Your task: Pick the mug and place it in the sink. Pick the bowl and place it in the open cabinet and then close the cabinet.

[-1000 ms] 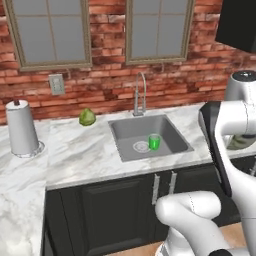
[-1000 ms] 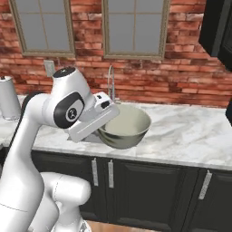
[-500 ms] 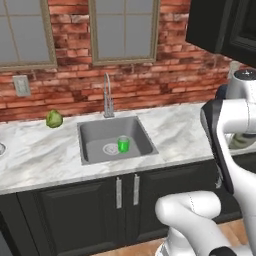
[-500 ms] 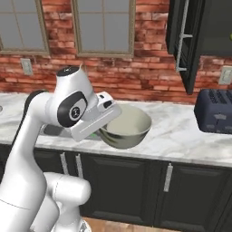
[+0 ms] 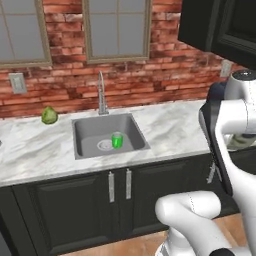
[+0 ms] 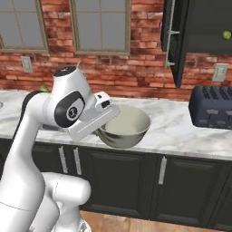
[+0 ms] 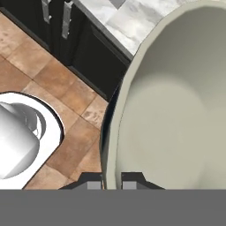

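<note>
Pinching the bowl (image 6: 124,127) by the stretch of rim nearest the wrist, had the pincer (image 7: 110,182) shut on the thin wall, one fingertip inside the cream hollow and the other against the grey-green outside. Carried it out ahead of the fingers and, by the look of the right base view, lifted off the counter (image 6: 172,131), with floor showing under the gripped edge in the hand view. Judged it stiff and hard, probably glazed and so slippery between small pads. Judged it fairly heavy for a one-sided pinch too, its weight hanging well beyond the fingers and levering against them. Reckoned it brittle if knocked on a shelf edge or door. Took the rim for the only real hold on so wide a thing, best seated deep on the wall rather than at the lip. Found no long axis in the round shape. Saw the mouth facing upward, tipped slightly, with the base below and away from the pincer. Placed the open cabinet (image 6: 174,45) above and beyond the far side of the bowl. Noted the mug (image 5: 117,140) upright in the sink (image 5: 87,131), well apart from the pincer.
</note>
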You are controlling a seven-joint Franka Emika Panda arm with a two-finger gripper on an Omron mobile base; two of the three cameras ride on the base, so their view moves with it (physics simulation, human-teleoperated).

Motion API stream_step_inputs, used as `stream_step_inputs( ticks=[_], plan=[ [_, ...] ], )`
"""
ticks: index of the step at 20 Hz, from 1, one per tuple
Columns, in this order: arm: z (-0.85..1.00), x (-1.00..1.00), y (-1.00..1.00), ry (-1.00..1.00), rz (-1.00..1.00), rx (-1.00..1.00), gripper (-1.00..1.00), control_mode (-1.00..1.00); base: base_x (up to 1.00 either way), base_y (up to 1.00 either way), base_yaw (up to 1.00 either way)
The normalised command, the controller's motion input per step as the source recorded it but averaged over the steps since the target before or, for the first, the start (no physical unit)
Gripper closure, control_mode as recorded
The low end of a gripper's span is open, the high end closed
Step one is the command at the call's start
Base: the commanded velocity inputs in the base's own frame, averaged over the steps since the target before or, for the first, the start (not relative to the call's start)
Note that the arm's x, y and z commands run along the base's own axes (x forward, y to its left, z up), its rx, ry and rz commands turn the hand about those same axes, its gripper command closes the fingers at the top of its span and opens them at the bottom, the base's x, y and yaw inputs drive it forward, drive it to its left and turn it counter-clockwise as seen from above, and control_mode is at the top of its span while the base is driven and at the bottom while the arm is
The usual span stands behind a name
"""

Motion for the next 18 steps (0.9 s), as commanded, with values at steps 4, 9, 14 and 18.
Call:
stream_step_inputs(
  ticks=[4, 9, 14, 18],
  plan=[
    [0.00, 0.00, 0.00, 0.00, 0.00, 0.00, 1.00, 1.00, -0.06, -0.89, 0.00],
    [0.00, 0.00, 0.00, 0.00, 0.00, 0.00, 1.00, 1.00, -0.02, -0.69, 0.00],
    [0.00, 0.00, 0.00, 0.00, 0.00, 0.00, 1.00, 1.00, 0.00, -0.50, 0.03],
    [0.00, 0.00, 0.00, 0.00, 0.00, 0.00, 1.00, 1.00, 0.00, -0.45, 0.06]
  ],
)
